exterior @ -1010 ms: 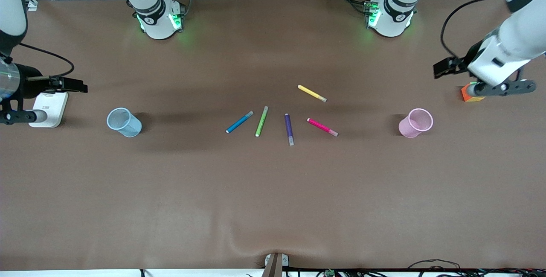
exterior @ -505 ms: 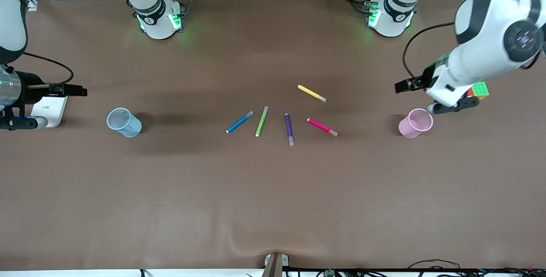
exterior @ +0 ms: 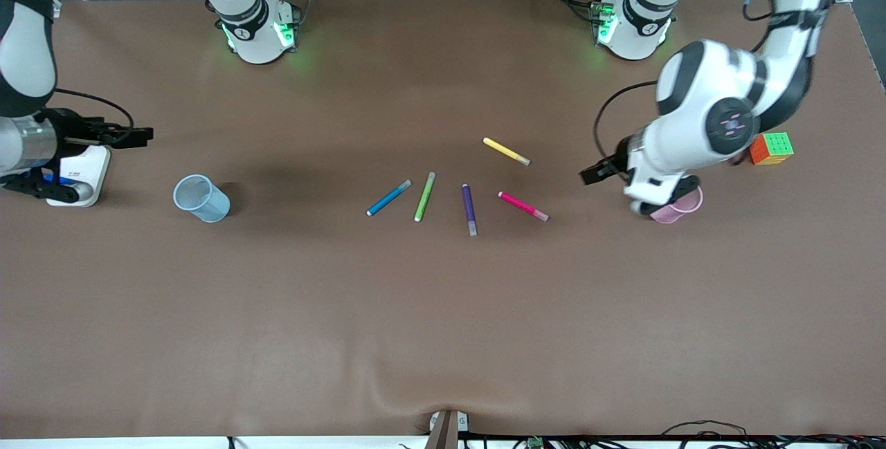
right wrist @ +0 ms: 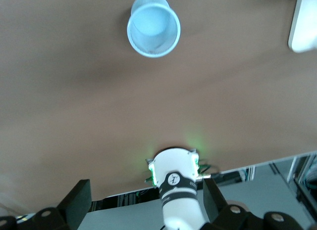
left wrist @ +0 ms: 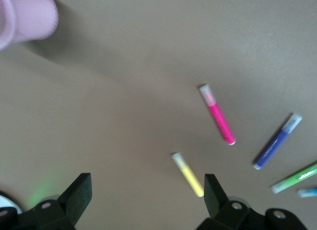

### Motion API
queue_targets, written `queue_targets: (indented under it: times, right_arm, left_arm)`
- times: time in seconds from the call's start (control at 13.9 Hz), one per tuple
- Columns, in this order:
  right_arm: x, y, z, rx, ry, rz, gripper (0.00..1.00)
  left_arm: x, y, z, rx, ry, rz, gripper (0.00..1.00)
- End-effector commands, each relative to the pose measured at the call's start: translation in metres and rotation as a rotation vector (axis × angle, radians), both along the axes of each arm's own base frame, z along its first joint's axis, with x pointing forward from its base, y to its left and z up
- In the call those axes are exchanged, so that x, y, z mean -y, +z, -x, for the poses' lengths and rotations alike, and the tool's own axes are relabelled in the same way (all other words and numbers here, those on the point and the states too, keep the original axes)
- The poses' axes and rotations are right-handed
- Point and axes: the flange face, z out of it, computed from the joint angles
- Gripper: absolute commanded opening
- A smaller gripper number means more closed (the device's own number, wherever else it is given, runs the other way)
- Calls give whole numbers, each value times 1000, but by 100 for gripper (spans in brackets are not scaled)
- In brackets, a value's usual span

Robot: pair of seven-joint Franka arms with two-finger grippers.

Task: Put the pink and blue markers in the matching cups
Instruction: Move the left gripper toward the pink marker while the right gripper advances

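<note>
Judging from the front view, with left gripper (exterior: 647,208) over the pink cup (exterior: 682,207), carry toward the pink marker (exterior: 522,205); from left wrist, jaws wide, straddle it crosswise; from right wrist, right gripper (right wrist: 143,200) waits wide near the blue cup (right wrist: 153,24).

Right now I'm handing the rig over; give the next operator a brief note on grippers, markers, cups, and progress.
Left gripper: open, empty, over the table beside the pink cup.
Right gripper: open, empty, at the right arm's end near the blue cup.
Pink marker and blue marker lie on the table mid-way between the cups.
Done: nothing.
Left: both markers into their matching cups.
</note>
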Motion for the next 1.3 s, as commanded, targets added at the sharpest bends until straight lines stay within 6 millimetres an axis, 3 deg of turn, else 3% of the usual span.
queue_targets:
  times: [0.0, 0.22, 0.58, 0.79, 1.08, 1.23]
  right_arm:
    - [-15, 2, 4, -26, -26, 19, 100]
    - [-22, 2, 3, -29, -67, 35, 100]
    - [-52, 2, -7, 18, -175, 22, 100]
    - [-61, -24, -24, 42, -181, 29, 100]
    - [-95, -37, -18, 11, -184, 44, 100]
    - [-98, -50, -15, 1, -192, 32, 100]
  left_arm:
    - [15, -23, -4, -14, 95, 7, 100]
    - [24, -42, -1, -25, 112, 8, 100]
    - [26, -74, 4, -44, 196, 35, 100]
    - [29, -89, 1, -61, 254, 80, 100]
    - [32, -106, 1, -94, 302, 91, 100]
    - [42, -109, 4, -111, 335, 76, 100]
